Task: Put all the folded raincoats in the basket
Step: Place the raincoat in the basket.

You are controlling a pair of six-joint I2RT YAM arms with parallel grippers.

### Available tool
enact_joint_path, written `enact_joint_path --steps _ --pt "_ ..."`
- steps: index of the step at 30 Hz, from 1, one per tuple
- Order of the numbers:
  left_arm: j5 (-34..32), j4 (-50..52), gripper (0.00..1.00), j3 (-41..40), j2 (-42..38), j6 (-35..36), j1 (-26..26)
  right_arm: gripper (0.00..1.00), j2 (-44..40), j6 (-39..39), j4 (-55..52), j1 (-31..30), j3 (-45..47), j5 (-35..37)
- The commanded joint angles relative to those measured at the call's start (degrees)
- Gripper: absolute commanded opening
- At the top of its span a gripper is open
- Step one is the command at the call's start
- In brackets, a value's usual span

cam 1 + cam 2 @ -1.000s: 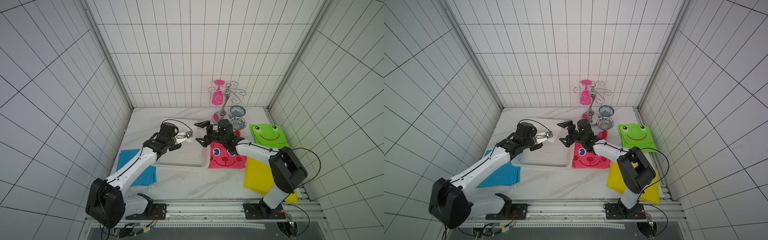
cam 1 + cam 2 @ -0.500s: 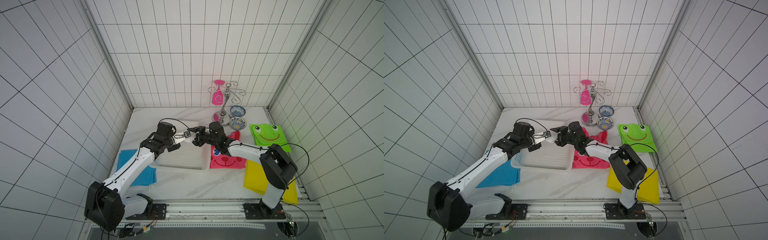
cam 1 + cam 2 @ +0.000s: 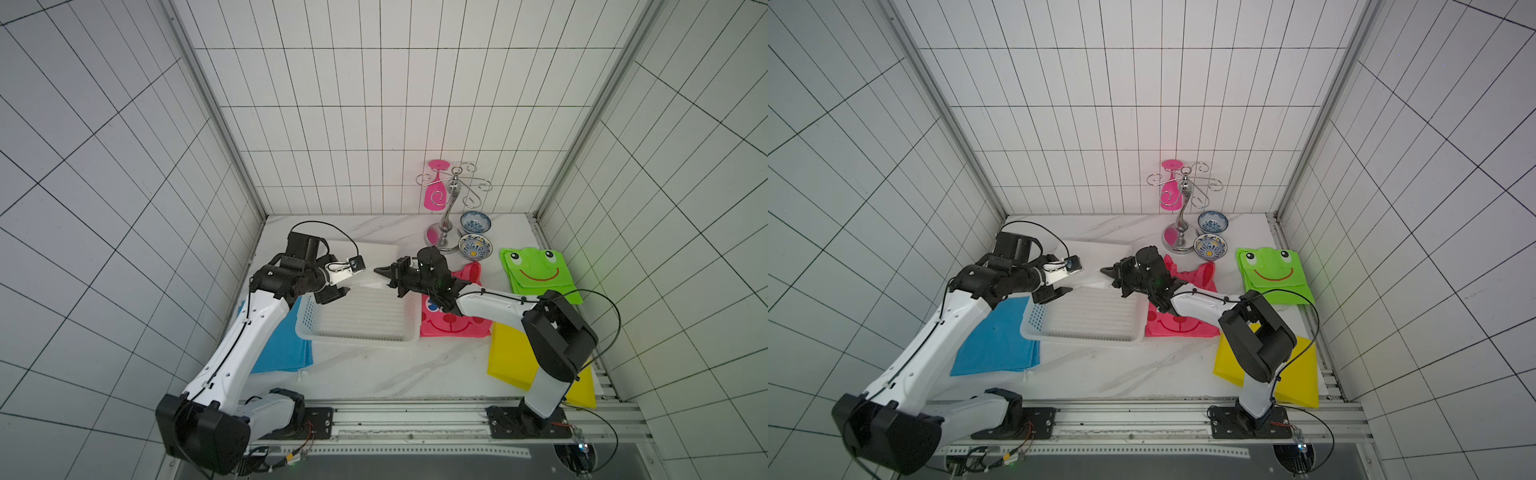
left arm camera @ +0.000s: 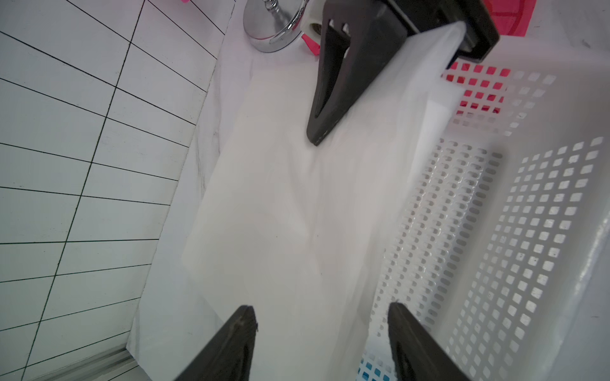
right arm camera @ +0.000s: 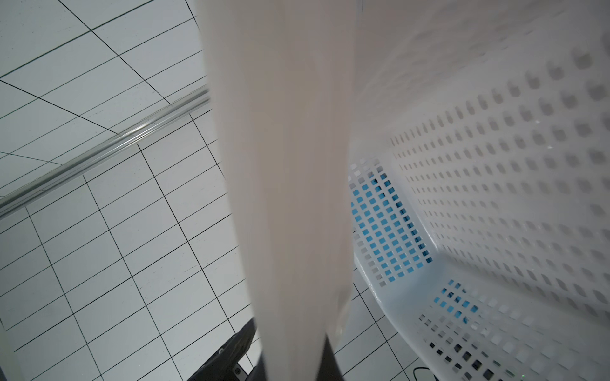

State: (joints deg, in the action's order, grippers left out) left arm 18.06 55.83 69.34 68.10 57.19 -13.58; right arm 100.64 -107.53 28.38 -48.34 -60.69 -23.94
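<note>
Both top views show the white raincoat (image 3: 370, 251) only as a pale sheet at the far rim of the basket (image 3: 357, 338), half hidden behind the arms. The left wrist view shows more. The right fingers (image 4: 326, 99) are pinched shut on one end of the raincoat, above the basket's far corner. The left fingers (image 4: 244, 330) are spread wide on either side of its other end, gripping nothing.
</note>
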Motion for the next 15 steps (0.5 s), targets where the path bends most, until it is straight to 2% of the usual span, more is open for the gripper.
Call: enact_joint_path --steps 1,6,8,11,15 --pt "3.73 7.49 0.73 1.90 -1.29 -3.11 2.07 0.06 -2.34 3.74 1.39 -1.18 2.44 -0.57" --pt "4.51 2.31 0.76 -0.03 -1.79 -15.56 10.01 0.05 -1.29 5.25 6.16 -2.02 5.00 -2.41" --pt "2.71 -0.72 0.79 -1.36 -1.89 -21.55 12.11 0.05 -0.75 5.56 6.86 -2.16 5.40 -3.83" --pt "1.97 -3.08 0.83 -3.16 -2.26 -28.21 14.01 0.07 -0.57 7.17 5.70 -2.76 6.04 -5.09" --pt "1.19 -3.62 0.85 -4.97 -3.28 -33.00 14.94 0.08 -0.86 8.75 4.19 -3.66 7.23 -5.06"
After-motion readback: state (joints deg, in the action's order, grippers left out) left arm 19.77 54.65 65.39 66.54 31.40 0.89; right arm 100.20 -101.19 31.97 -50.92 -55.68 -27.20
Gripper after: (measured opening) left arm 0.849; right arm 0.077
